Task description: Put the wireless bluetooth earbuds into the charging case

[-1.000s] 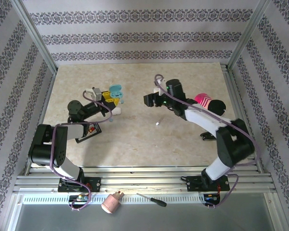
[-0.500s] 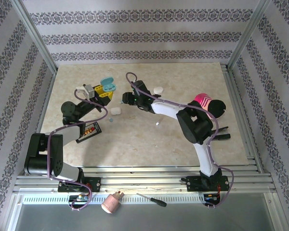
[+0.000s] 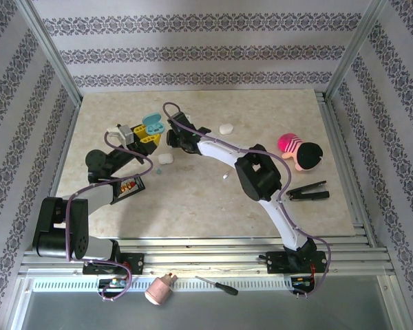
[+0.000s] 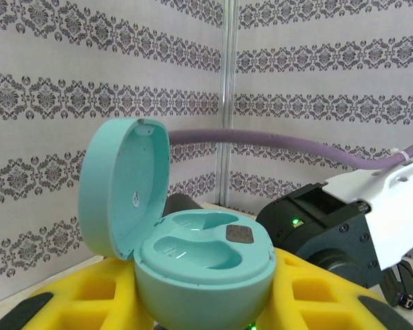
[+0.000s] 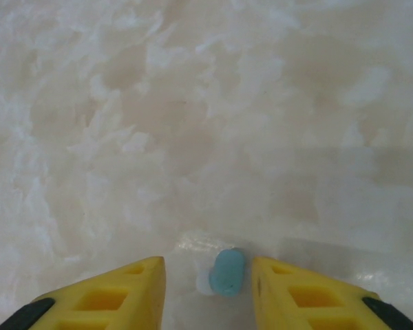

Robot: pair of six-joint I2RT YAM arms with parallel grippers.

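My left gripper [image 3: 146, 135] [image 4: 203, 302] is shut on the teal charging case [image 3: 153, 124] [image 4: 193, 254], yellow fingers on both its sides. The lid stands open to the left and both wells show bare. My right gripper [image 3: 173, 137] [image 5: 208, 275] is just right of the case, low over the table. Between its yellow fingers lies a blue-green earbud [image 5: 228, 271] with a white tip; it sits close to the right finger, with a gap to the left one. The right arm's black wrist [image 4: 323, 227] shows close behind the case.
Two white pebble cases [image 3: 226, 128] [image 3: 165, 158] lie on the marble table [image 3: 193, 199]. A tiny blue bud [image 3: 155, 171] and a white one [image 3: 225, 177] lie loose. A pink and black plush [image 3: 299, 151] and a black tool [image 3: 308, 192] are at the right, a card [image 3: 127, 185] at the left.
The right arm has swung left across the table to beside the held case, and its jaws have narrowed. The left gripper has shifted the case slightly back and left.
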